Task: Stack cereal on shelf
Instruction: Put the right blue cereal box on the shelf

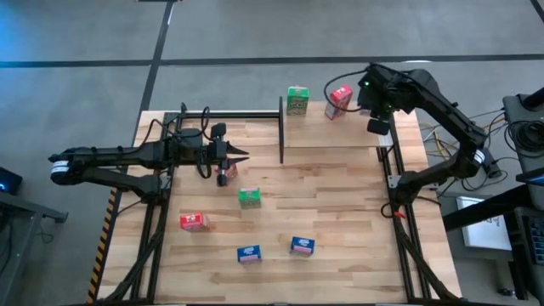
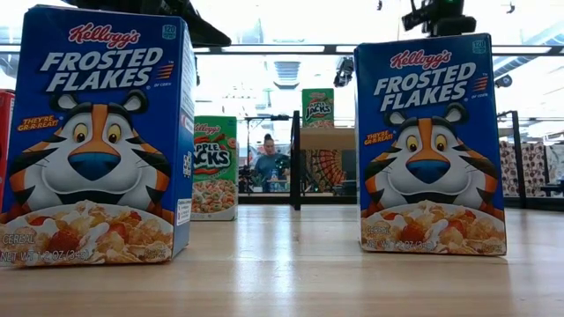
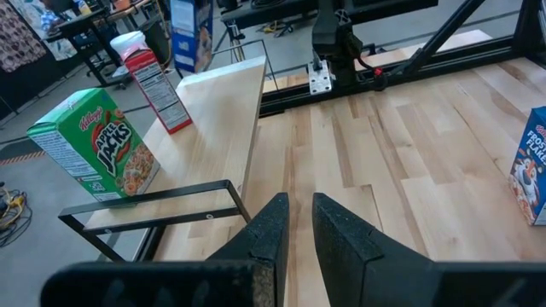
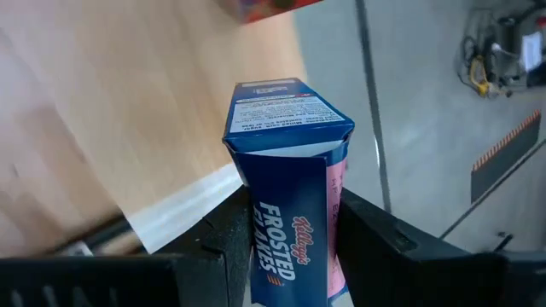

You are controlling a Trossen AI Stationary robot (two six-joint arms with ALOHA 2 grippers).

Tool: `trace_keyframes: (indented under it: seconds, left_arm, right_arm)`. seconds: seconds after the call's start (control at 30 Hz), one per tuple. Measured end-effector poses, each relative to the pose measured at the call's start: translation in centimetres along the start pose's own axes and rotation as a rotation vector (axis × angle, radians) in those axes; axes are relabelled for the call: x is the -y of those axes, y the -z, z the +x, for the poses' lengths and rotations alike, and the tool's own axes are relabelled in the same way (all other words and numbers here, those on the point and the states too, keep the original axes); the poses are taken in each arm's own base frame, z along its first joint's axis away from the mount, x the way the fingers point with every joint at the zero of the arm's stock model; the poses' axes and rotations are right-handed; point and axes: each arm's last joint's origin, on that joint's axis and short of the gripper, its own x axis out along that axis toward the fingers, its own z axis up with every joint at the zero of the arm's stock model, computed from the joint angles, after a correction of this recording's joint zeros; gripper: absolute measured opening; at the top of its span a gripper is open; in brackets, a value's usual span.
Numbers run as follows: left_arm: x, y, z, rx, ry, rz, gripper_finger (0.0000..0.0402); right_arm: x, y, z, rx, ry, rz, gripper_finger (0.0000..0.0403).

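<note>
Your right gripper (image 4: 286, 247) clamps one glossy blue cardboard cereal box (image 4: 286, 170) above the smooth light-wood shelf (image 1: 340, 132); two rectangular boxes stand there; left gripper (image 3: 294, 234) nearly closed, empty.

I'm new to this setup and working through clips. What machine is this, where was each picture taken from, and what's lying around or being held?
Two robot arms work at a wooden table. One picture looks straight down, one sits at tabletop level, and one rides on each wrist. The right gripper holds a blue cereal box over the shelf, where a green box and a red box already stand. The left gripper is nearly closed and holds nothing. More small boxes stand scattered on the table.
</note>
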Motion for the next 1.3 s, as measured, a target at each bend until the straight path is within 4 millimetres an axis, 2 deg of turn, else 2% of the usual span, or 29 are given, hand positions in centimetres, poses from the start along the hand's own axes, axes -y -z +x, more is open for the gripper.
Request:
trace_keyframes:
  seconds: [0.37,0.5,0.9,1.3]
  left_arm:
    - [0.0,0.0,0.0,0.000,0.000,0.000,0.0038]
    - [0.0,0.0,0.0,0.000,0.000,0.000,0.0038]
    - [0.0,0.0,0.0,0.000,0.000,0.000,0.0038]
    - [0.0,0.0,0.0,0.000,0.000,0.000,0.0038]
  right_arm:
    - [-0.4,-1.9,2.8,-0.088,-0.050,-0.084,0.0135]
    - [-0.4,-2.2,3.3,-0.107,-0.055,-0.076,0.0147]
    - [-0.1,-2.0,3.1,-0.130,0.010,-0.066,0.0215]
    - [0.2,-1.9,2.6,-0.140,0.071,-0.078,0.0219]
